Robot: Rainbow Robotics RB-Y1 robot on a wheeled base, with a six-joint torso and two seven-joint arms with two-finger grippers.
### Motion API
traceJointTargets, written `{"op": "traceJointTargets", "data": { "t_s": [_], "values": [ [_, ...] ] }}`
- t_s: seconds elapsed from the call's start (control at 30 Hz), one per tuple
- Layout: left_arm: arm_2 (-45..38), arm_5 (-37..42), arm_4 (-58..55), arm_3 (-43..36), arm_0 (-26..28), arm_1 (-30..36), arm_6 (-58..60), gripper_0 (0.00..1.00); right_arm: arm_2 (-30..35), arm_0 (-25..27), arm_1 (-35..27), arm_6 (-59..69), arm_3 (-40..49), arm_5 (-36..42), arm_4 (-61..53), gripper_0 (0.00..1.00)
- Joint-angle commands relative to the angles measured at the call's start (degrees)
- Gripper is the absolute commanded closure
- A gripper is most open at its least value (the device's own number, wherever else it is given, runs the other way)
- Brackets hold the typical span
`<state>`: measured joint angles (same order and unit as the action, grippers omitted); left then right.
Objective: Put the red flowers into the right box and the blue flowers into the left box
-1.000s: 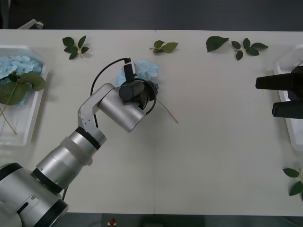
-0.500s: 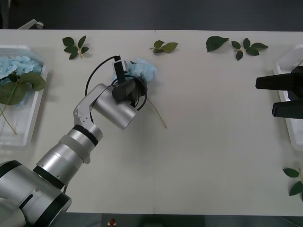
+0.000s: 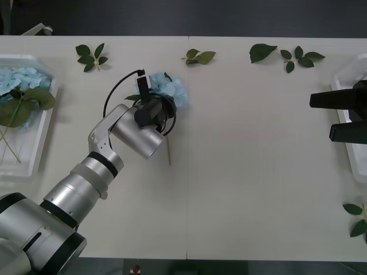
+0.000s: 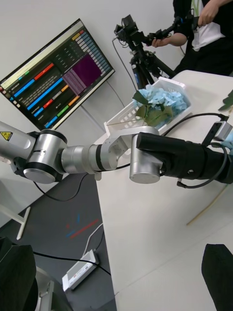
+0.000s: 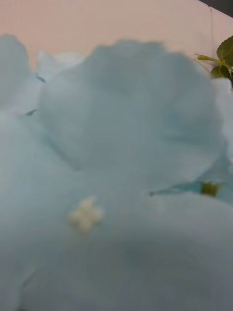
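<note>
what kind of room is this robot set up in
Most likely a robotics lab or data-recording room. The right wrist view shows a wall monitor filled with coloured data bars, a camera on a tripod tended by a person, and cables trailing over the floor beside the white table.

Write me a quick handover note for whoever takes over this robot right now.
Left gripper: on the blue flower mid-table, far side; fingers hidden, grip unconfirmed.
Right gripper: open, parked by the right box.
Done: blue flowers already lie in the left box.
Left: move this blue flower to the left box. The right box's contents can't be judged here.
</note>
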<state>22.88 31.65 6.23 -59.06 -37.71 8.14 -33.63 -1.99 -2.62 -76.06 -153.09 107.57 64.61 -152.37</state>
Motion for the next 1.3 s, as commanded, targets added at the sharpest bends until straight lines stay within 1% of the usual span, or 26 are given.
{"op": "traceJointTargets", "data": {
  "t_s": [0.03, 0.13, 0.17, 0.2, 0.3, 0.5, 0.57, 0.63, 0.73, 0.83, 0.97, 1.03, 1.1, 1.2, 1.3],
  "values": [
    [2.69, 2.98, -4.47, -7.03, 0.53, 3.11, -0.12, 1.00, 0.41, -0.10, -1.37, -1.91, 0.27, 0.43, -0.56, 0.00],
    [4.27, 9.40, -8.96, -16.88, 3.61, 6.81, -0.64, 1.00, 0.41, -0.10, -1.37, -1.91, 0.27, 0.43, -0.56, 0.00],
    [4.36, 11.86, -10.80, -20.83, 4.93, 8.12, -1.08, 1.00, 0.41, -0.10, -1.37, -1.91, 0.27, 0.43, -0.56, 0.00],
    [4.36, 13.26, -11.68, -22.94, 5.63, 8.74, -1.70, 1.00, 0.41, -0.10, -1.37, -1.91, 0.27, 0.43, -0.56, 0.00],
    [3.40, 20.21, -16.25, -34.28, 9.93, 12.52, -5.21, 1.00, 0.41, -0.10, -1.37, -1.91, 0.27, 0.43, -0.56, 0.00],
    [-0.82, 29.17, -23.28, -48.78, 16.44, 16.74, -10.14, 1.00, 0.41, -0.10, -1.37, -1.91, 0.27, 0.43, -0.56, 0.00],
    [-2.41, 32.60, -25.48, -53.09, 17.49, 18.06, -11.72, 1.00, 0.41, -0.10, -1.37, -1.91, 0.27, 0.43, -0.56, 0.00],
    [-5.48, 38.49, -28.47, -58.54, 18.11, 19.55, -14.62, 1.00, 0.41, -0.10, -1.37, -1.91, 0.27, 0.43, -0.56, 0.00],
    [-10.23, 45.70, -31.98, -64.42, 18.02, 21.57, -19.45, 1.00, 0.41, -0.10, -1.37, -1.91, 0.27, 0.43, -0.56, 0.00],
    [-15.85, 49.91, -35.85, -68.29, 18.11, 24.12, -24.99, 1.00, 0.41, -0.10, -1.37, -1.91, 0.27, 0.43, -0.56, 0.00],
    [-23.32, 50.88, -41.30, -69.70, 18.11, 28.87, -31.93, 1.00, 0.41, -0.10, -1.37, -1.91, 0.27, 0.43, -0.56, 0.00],
    [-27.63, 50.35, -43.32, -69.70, 19.08, 32.03, -35.27, 1.00, 0.41, -0.10, -1.37, -1.91, 0.27, 0.43, -0.56, 0.00],
    [-31.76, 49.12, -45.08, -69.61, 21.01, 35.11, -39.05, 1.00, 0.41, -0.10, -1.37, -1.91, 0.27, 0.43, -0.56, 0.00],
    [-38.09, 45.87, -44.46, -69.17, 25.58, 39.06, -46.17, 1.00, 0.41, -0.10, -1.37, -1.91, 0.27, 0.43, -0.56, 0.00],
    [-43.98, 41.92, -45.78, -66.45, 29.36, 41.52, -50.48, 1.00, 0.41, -0.10, -1.37, -1.91, 0.27, 0.43, -0.56, 0.00]
  ]
}}
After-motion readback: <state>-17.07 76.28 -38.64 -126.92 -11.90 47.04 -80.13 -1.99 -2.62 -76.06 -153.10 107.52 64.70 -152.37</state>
